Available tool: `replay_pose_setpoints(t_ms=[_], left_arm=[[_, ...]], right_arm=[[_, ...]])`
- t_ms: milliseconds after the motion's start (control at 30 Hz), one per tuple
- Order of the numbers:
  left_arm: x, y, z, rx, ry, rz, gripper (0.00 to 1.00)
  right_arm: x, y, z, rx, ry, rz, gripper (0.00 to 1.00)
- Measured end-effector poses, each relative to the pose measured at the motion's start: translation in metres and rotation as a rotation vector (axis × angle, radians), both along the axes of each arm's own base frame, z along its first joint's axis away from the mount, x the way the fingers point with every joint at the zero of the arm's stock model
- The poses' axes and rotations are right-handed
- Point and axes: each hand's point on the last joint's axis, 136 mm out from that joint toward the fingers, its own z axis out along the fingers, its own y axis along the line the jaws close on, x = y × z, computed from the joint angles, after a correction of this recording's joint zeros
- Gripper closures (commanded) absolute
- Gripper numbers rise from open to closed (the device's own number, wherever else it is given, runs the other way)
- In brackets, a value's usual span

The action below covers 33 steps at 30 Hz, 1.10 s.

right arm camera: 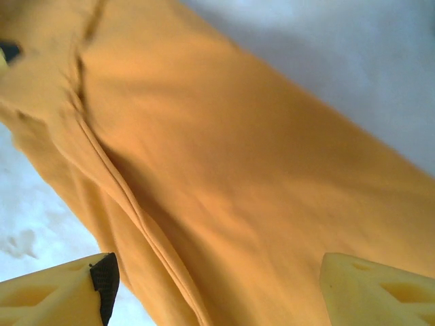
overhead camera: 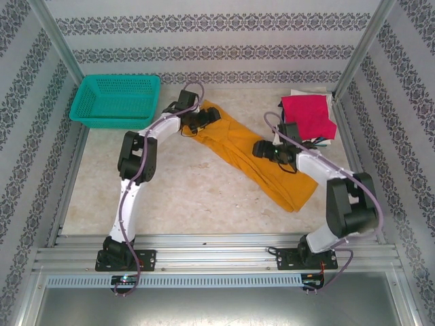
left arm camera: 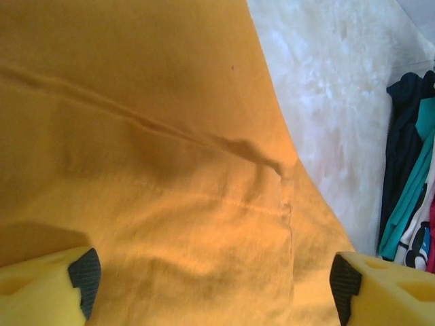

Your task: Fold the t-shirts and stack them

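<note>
The orange shirt [overhead camera: 255, 156] lies on the pale, marbled counter [overhead camera: 183, 197] as a long folded strip. It runs on a slant from the far middle of the counter down toward the near right. Both arms reach over it, one near each end.

The left claw [overhead camera: 204, 122] hangs over the far left end of the strip. In the left wrist view the left claw [left arm camera: 214, 288] is released: its two yellow fingers [left arm camera: 41, 292] stand wide apart at the bottom corners, dark pads facing inward, and nothing is pinched between them. Orange cloth with a seam and a creased ridge spreads flat below them.

The right claw [overhead camera: 266, 149] hangs over the middle of the strip, toward its near right end. In the right wrist view the right claw [right arm camera: 217, 295] is also released, with its fingers [right arm camera: 61, 295] spread to either side and grasping nothing. The folded edge of the shirt runs down between them, with bare counter to either side.

A red shirt [overhead camera: 309, 115] lies on top of a pile of shirts [overhead camera: 319, 142] in the far right corner, just beyond the right arm and apart from the orange one. White and dark cloth peeks out under it. A teal mesh basket [overhead camera: 115, 100] stands in the far left corner of the counter
</note>
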Motion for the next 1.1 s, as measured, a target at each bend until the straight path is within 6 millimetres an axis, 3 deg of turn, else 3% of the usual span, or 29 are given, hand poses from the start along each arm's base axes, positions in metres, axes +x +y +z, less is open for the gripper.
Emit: replay_pose_setpoints(t_ms=[67,133,300,367,433,500,600,667,767,933,1100], left_arm=[[-0.021,0.012,0.013,0.018,-0.019,0.026,0.06],[-0.040,0.025,0.040,0.030,-0.079,0.058,0.05],[-0.076,0.052,0.135,0.013,-0.329,0.139,0.00],[-0.092,0.062,0.156,0.017,-0.397,0.160,0.00],[-0.110,0.070,0.162,0.037,-0.436,0.176,0.00],[-0.128,0.076,0.154,0.081,-0.443,0.188,0.00],[-0.152,0.080,0.136,0.152,-0.443,0.186,0.00],[-0.162,0.077,0.126,0.200,-0.452,0.163,0.00],[-0.172,0.061,0.118,0.267,-0.495,0.083,0.00],[-0.175,0.003,0.119,0.313,-0.656,-0.106,0.00],[-0.167,-0.066,0.088,0.311,-0.715,-0.313,0.00]], right_arm=[[0.022,0.012,0.009,0.023,-0.030,0.029,0.23],[0.046,0.029,0.016,0.041,-0.056,0.067,0.23],[0.096,0.100,0.016,0.074,-0.096,0.205,0.24],[0.106,0.130,0.008,0.091,-0.093,0.257,0.24],[0.113,0.155,-0.003,0.104,-0.081,0.297,0.25],[0.119,0.178,-0.015,0.120,-0.067,0.328,0.25],[0.124,0.193,-0.037,0.133,-0.024,0.328,0.26],[0.131,0.190,-0.050,0.131,0.012,0.305,0.26],[0.150,0.176,-0.046,0.114,0.009,0.248,0.26],[0.182,0.123,-0.046,0.057,0.021,0.117,0.25],[0.196,0.071,-0.050,0.032,0.049,0.022,0.24]])
